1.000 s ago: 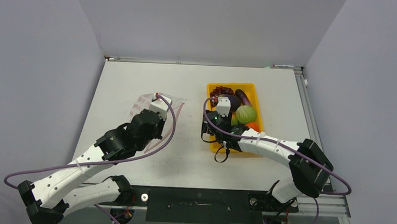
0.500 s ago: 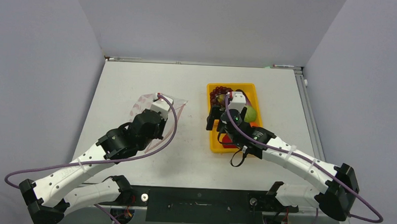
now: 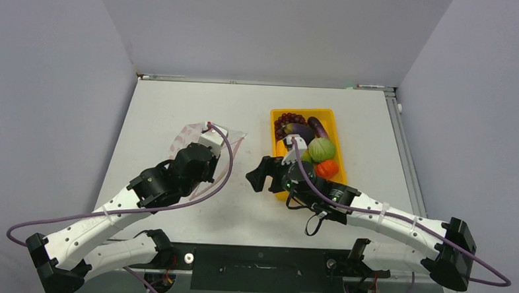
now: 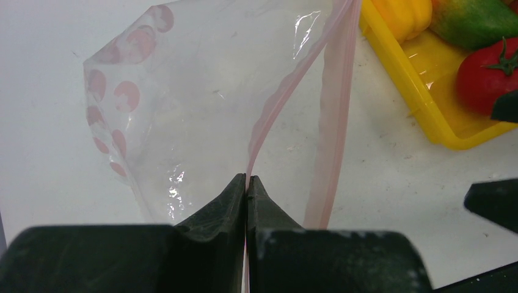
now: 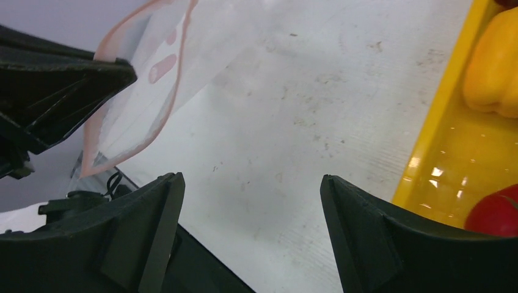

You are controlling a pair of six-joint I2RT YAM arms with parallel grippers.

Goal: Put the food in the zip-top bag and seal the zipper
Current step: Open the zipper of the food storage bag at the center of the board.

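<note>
1 zipper [image 4: 333, 122] lip sits clamped in the left pincer [image 4: 247, 180].

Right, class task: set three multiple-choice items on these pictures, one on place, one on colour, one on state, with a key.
1. The right gripper is: A in the tray; B over the table between bag and tray; C in the bag.
2. The tray is: A yellow; B blue; C white.
3. The left gripper is: A open; B out of view; C shut on the zipper.
Key: 1 B, bare table shows between its open jaws; 2 A, walls and floor are yellow; 3 C, it pinches the pink strip.
</note>
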